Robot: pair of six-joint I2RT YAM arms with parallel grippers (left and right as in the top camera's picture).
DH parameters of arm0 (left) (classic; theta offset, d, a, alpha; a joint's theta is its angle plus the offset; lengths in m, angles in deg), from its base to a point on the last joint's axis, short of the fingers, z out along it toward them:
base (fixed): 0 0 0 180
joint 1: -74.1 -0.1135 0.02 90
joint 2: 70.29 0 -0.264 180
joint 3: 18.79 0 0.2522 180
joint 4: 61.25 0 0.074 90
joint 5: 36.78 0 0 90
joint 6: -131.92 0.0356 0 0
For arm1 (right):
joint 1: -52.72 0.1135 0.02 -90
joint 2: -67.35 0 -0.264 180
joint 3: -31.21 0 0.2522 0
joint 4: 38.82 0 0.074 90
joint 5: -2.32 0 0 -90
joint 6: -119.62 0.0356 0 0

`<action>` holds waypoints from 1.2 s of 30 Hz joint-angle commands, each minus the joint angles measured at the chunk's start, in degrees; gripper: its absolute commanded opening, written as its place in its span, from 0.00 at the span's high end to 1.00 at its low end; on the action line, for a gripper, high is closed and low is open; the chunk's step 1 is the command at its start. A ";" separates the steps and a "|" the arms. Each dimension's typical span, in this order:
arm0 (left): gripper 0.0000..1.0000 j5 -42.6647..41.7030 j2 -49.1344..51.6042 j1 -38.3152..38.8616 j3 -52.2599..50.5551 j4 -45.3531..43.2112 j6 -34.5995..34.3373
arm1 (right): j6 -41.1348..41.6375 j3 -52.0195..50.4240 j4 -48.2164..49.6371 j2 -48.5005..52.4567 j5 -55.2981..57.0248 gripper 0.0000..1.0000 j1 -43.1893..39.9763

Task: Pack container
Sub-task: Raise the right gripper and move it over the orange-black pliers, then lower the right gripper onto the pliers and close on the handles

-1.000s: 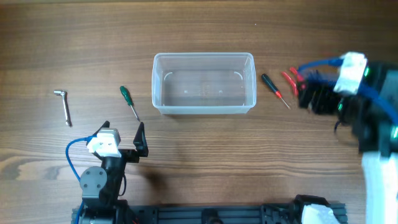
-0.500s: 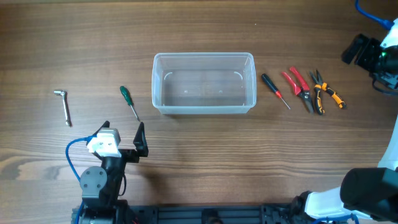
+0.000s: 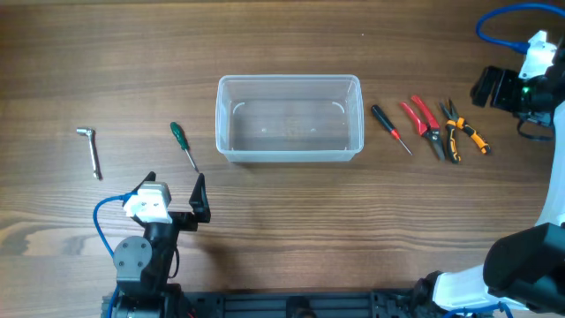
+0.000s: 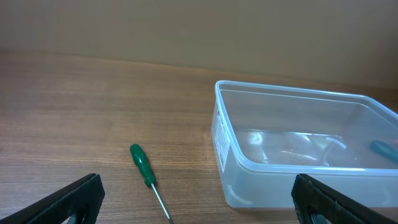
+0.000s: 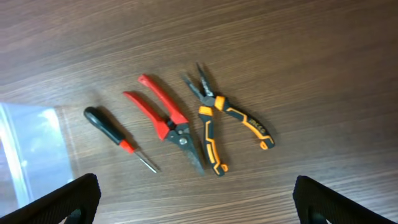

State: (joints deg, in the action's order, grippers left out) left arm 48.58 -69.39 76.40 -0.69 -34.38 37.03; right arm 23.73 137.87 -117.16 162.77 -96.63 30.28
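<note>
The clear plastic container (image 3: 290,118) stands empty at the table's middle; it also shows in the left wrist view (image 4: 298,149) and at the left edge of the right wrist view (image 5: 31,149). A green-handled screwdriver (image 3: 184,146) (image 4: 146,171) lies left of it. Right of it lie a black-and-red screwdriver (image 3: 389,127) (image 5: 118,137), red-handled cutters (image 3: 424,119) (image 5: 168,124) and orange-and-black pliers (image 3: 463,132) (image 5: 217,124). My left gripper (image 3: 177,199) (image 4: 199,199) is open near the front, facing the green screwdriver. My right gripper (image 3: 485,87) (image 5: 199,199) is open, raised at the far right above the tools.
A silver socket wrench (image 3: 91,148) lies at the far left of the wooden table (image 3: 282,212). The arm bases sit along the front edge.
My right arm swung away from above the tools to the far right edge, uncovering the cutters and pliers, then shifted slightly left and down. The left arm has not moved.
</note>
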 commanded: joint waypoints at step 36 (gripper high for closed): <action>0.00 -1.09 -0.20 0.33 -0.37 -0.22 -0.31 | -19.67 -11.06 16.04 5.53 6.54 0.00 -4.74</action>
State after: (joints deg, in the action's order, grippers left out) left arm 48.58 -69.39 76.40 -0.69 -34.38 37.03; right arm 13.83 126.81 -104.48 167.78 -90.22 26.76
